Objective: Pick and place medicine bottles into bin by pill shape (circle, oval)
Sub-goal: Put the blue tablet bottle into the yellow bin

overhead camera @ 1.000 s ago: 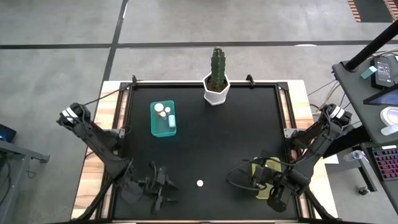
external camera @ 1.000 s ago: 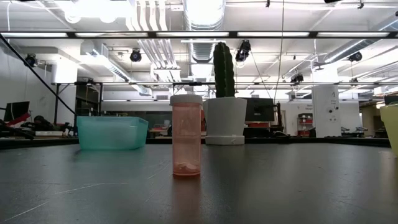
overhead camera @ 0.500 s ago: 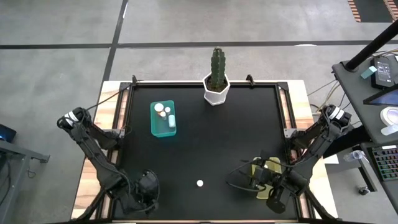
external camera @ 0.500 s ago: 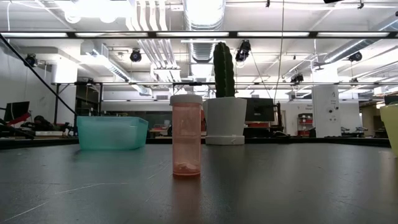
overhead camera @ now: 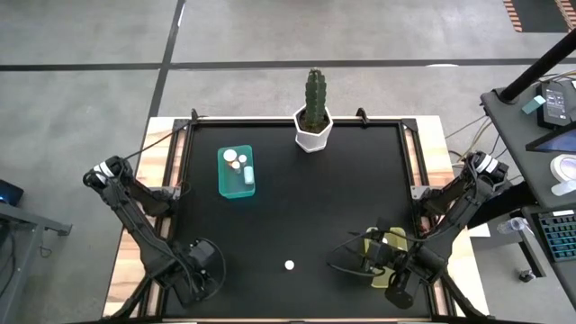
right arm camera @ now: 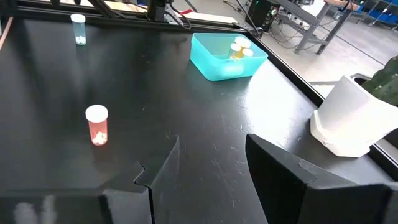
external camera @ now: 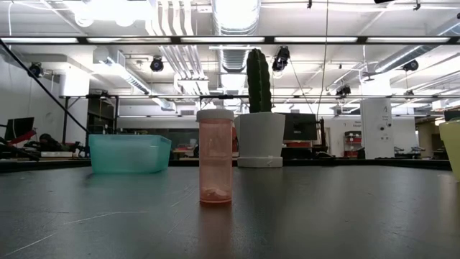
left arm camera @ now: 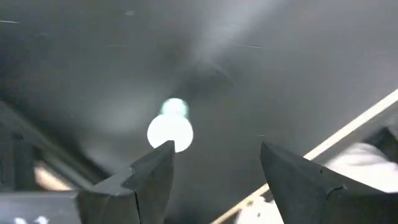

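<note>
Orange-bodied, white-capped medicine bottle (overhead camera: 289,265) is seen upright on the black table (overhead camera: 342,207), between both arms. Left gripper (left arm camera: 214,168), fingers spread, is held empty near the front-left corner; right gripper (right arm camera: 208,168), parted, likewise empty.

Grey concrete floor (overhead camera: 270,36) with dark seams around the table. Open ceiling: white ducts (external camera: 172,43), bright light fixtures (external camera: 108,8). Desk with keyboard (overhead camera: 556,238) off the worktop's right edge.
</note>
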Motion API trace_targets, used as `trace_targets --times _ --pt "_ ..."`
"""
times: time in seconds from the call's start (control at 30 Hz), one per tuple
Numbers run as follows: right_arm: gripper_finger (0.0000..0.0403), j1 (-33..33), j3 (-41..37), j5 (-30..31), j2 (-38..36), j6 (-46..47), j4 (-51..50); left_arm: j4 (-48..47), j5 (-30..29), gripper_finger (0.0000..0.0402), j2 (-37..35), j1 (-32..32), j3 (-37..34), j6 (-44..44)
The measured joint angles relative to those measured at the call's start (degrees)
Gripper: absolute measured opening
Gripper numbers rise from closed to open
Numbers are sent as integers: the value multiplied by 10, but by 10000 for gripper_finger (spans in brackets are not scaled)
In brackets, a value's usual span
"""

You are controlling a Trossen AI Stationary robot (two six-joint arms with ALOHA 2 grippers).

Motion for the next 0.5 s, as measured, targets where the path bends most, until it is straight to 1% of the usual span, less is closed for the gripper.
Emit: trace_targets --times 0.1,0.5 --pt "178 0 0 0 0 0 1 -23 2 221 0 -4 -7 0" --pt "178 0 0 0 0 0 5 -4 10 221 0 -6 -52 2"
